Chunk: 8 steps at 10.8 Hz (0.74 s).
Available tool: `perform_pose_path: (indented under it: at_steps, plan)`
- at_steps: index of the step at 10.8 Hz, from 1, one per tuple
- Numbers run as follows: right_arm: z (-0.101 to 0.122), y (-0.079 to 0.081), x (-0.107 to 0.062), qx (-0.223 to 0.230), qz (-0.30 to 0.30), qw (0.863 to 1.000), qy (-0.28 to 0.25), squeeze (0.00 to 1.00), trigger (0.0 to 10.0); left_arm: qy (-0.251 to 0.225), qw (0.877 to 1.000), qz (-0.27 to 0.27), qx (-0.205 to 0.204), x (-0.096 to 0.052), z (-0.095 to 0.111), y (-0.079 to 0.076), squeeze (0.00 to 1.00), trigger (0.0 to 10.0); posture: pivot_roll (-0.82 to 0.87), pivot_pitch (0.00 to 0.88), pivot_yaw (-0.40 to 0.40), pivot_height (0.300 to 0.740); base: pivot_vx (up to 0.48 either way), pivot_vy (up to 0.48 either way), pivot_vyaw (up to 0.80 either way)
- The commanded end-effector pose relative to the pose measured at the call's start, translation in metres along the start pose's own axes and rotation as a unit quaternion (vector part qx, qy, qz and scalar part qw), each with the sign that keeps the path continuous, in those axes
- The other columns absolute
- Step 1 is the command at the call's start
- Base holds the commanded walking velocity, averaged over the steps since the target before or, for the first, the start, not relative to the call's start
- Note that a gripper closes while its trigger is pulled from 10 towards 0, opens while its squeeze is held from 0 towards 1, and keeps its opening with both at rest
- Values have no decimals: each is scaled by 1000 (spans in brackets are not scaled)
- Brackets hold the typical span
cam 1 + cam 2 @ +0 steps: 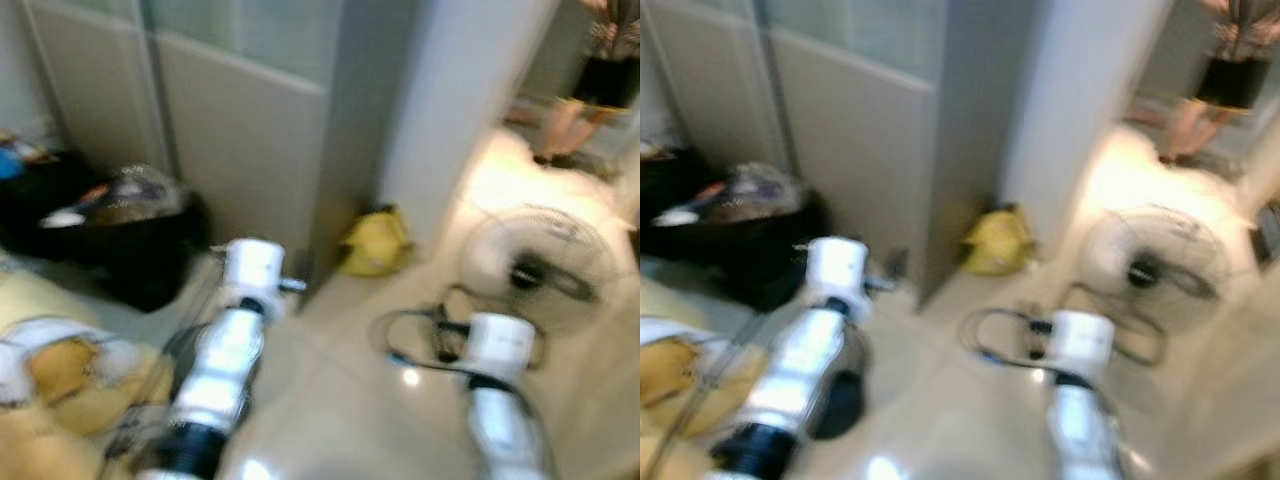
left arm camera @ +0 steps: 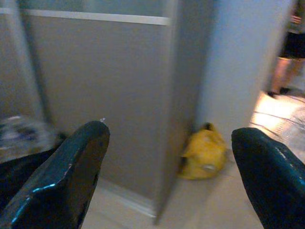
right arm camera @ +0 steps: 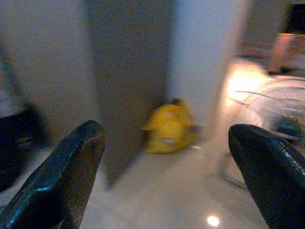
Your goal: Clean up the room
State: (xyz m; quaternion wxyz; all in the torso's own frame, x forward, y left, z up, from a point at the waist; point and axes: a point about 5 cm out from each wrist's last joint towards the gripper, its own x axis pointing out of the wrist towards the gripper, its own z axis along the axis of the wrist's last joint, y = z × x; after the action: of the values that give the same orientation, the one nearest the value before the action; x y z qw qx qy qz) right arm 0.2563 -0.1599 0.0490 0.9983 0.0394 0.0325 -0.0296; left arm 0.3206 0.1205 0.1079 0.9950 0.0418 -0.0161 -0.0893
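A crumpled yellow bag (image 1: 377, 243) lies on the pale floor, in the corner where the grey partition (image 1: 240, 130) meets a white pillar (image 1: 450, 110). Both silver arms reach forward, the left arm (image 1: 225, 370) and the right arm (image 1: 495, 400), well short of the bag. Through the left wrist view the left gripper (image 2: 169, 133) is open, with the yellow bag (image 2: 204, 152) ahead between its fingers. The right gripper (image 3: 166, 130) is open too and faces the same yellow bag (image 3: 167, 129). Neither holds anything. The views are blurred.
A black bag (image 1: 120, 230) heaped with clutter sits at the left, with yellow cloth (image 1: 60, 380) below it. A white floor fan (image 1: 535, 268) and a dark cable (image 1: 410, 335) lie at the right. A person (image 1: 600, 80) stands in the far right doorway.
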Motion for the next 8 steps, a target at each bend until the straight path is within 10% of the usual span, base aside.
perform_pose_path:
  at_steps: [1, 8]
  plan:
    - [-1, -12, -1, -6, -12, 1000, 4, 0, 10000, 9, 1000, -18, 4, 4, -1, -15, 0, 10000, 38, 0, -89, 740, 0, 0, 569]
    - [-2, -8, 7, 14, 43, 999, 12, 0, 10000, 39, 997, 61, 19, 2, -11, 5, 0, 10000, 60, 0, -122, 740, 0, 0, 544]
